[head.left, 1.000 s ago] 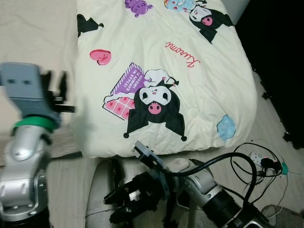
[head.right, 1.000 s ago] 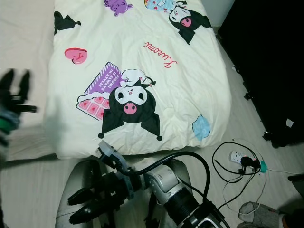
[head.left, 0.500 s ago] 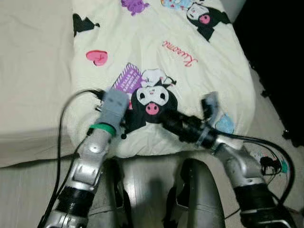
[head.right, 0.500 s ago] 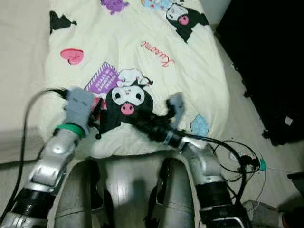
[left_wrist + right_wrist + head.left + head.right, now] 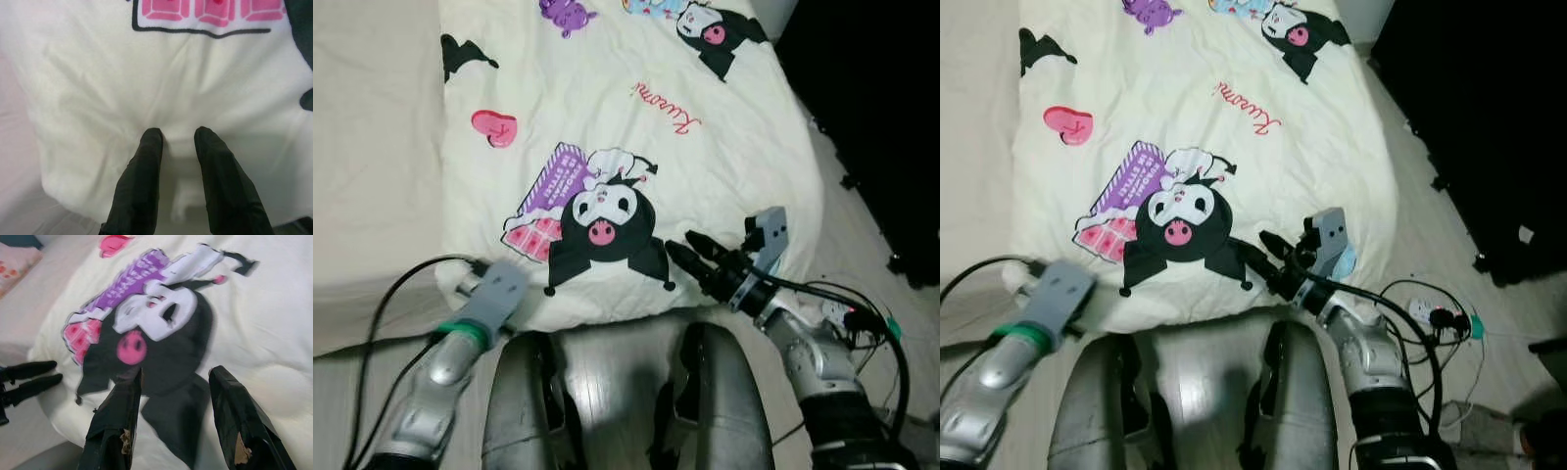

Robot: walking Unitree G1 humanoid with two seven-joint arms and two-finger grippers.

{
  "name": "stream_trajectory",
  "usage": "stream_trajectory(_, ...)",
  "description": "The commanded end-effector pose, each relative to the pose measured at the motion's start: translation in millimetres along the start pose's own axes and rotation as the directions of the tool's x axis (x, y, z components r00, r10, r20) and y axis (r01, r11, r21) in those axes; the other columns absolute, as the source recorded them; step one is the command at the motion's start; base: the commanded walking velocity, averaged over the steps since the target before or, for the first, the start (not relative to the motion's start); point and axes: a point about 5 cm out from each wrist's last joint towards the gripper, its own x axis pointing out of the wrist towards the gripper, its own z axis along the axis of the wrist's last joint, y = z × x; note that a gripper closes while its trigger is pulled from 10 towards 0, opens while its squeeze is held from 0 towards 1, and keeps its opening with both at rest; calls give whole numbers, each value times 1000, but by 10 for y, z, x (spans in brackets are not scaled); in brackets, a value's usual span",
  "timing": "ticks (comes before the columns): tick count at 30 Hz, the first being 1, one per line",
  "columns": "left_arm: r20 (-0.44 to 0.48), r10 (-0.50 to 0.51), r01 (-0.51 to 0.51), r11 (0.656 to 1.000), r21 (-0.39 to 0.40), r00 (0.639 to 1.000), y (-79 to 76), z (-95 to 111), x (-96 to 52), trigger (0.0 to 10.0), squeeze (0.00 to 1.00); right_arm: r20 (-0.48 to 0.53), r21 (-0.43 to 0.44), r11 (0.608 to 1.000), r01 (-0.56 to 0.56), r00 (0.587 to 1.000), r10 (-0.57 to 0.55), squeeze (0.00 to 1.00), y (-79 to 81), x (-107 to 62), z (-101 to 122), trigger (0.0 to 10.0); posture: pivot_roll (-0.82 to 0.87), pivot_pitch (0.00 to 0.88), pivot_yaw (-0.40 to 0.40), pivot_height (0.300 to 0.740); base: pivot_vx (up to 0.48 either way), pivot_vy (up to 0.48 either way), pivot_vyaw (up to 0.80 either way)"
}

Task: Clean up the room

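Note:
A cream blanket [image 5: 626, 117] printed with black-and-pink cartoon figures lies spread over the bed. My left gripper [image 5: 177, 134] is at the blanket's near left corner, its black fingertips [image 5: 151, 142] moving over the fabric a narrow gap apart, with nothing between them. It also shows small in the right wrist view, left gripper [image 5: 56, 370]. My right gripper [image 5: 681, 247] hovers over the blanket's near edge, just right of the big black cartoon figure [image 5: 602, 220]. Its fingers [image 5: 122, 421] stand wide open with nothing in them.
Bare beige sheet [image 5: 372, 147] lies left of the blanket. A power strip with tangled black cables [image 5: 847, 313] sits on the pale floor at the right. Dark furniture [image 5: 881, 98] stands beyond it. My own legs [image 5: 607, 411] are against the bed's foot.
The left arm came down from its raised place at the left to the blanket's near left corner. The right gripper moved from beside my legs to the blanket's near edge.

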Motion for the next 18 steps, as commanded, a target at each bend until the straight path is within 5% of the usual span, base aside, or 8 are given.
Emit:
stream_trajectory(1,-41,-56,55,998,-16,998,-55,-111,-107,10000,0,-20,14,1000,3,1000,-3,0,21,-12,-72,10000,56,261,25,551,0,0,0)
stream_trajectory(11,-213,-216,215,976,-26,953,-299,-394,-171,10000,0,11,3,1000,-5,1000,5,0,7,56,15,10000,45,236,9,551,0,0,0)
stream_trajectory(18,-152,-109,90,988,-127,982,-223,-249,-45,10000,0,20,-2,1000,-7,1000,7,0,9,58,46,10000,40,229,4,551,0,0,0)
